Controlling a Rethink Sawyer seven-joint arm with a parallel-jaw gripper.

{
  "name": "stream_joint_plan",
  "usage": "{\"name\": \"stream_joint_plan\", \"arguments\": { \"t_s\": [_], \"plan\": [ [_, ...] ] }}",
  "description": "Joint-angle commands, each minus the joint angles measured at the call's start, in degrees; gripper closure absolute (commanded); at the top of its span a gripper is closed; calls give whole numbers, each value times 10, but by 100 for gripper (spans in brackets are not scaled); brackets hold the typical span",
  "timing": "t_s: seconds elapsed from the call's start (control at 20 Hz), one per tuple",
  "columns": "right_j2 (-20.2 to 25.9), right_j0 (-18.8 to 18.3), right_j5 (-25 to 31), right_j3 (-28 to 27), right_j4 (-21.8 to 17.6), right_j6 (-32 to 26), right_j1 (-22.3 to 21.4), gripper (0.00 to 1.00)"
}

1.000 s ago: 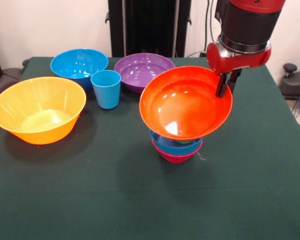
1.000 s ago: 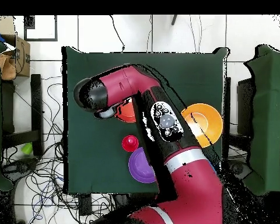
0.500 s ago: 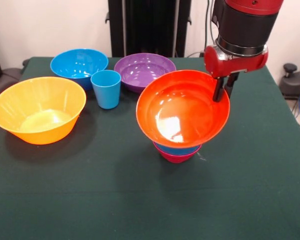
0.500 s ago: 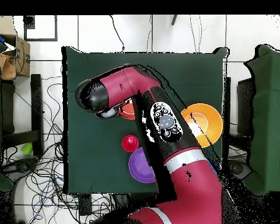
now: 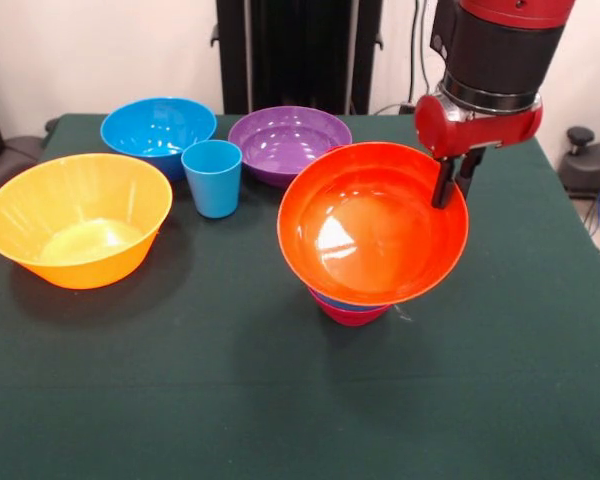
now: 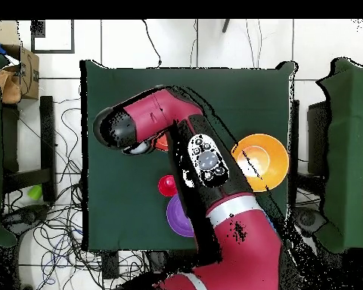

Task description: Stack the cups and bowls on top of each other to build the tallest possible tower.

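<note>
My gripper (image 5: pixel 450 198) is shut on the right rim of the red-orange bowl (image 5: pixel 365 225). The bowl hangs tilted with its mouth toward the camera, just over a small pile. Only the pile's magenta bowl (image 5: pixel 350 314) and a thin edge of the small blue bowl (image 5: pixel 332 299) show below it. I cannot tell whether the held bowl touches them. The light blue cup (image 5: pixel 212 178) stands upright at the back left. In the overhead view the arm hides most of this, and only a sliver of the red-orange bowl (image 6: pixel 162 142) shows.
The big yellow-orange bowl (image 5: pixel 77 218) sits at the left, also seen as the yellow-orange bowl (image 6: pixel 262 157) overhead. The large blue bowl (image 5: pixel 158 125) and the purple bowl (image 5: pixel 288 140) stand along the far edge. A small red round piece (image 6: pixel 167 185) lies beside the arm.
The held red-orange bowl swung slightly left and then back right. It has come down lower over the pile, hiding most of the small blue bowl.
</note>
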Motion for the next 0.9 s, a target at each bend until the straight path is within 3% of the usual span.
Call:
{"name": "stream_joint_plan", "arguments": {
  "t_s": [0.05,0.25,0.4,0.6,0.9],
  "plan": [
    [-42,10,3,100,-29,-30,-45,100],
    [-5,-23,122,137,60,-114,-162,100],
    [13,-38,164,153,100,-139,-206,100],
    [16,-44,138,164,88,-132,-204,100],
    [3,-30,75,158,32,-86,-156,100]
  ]
}}
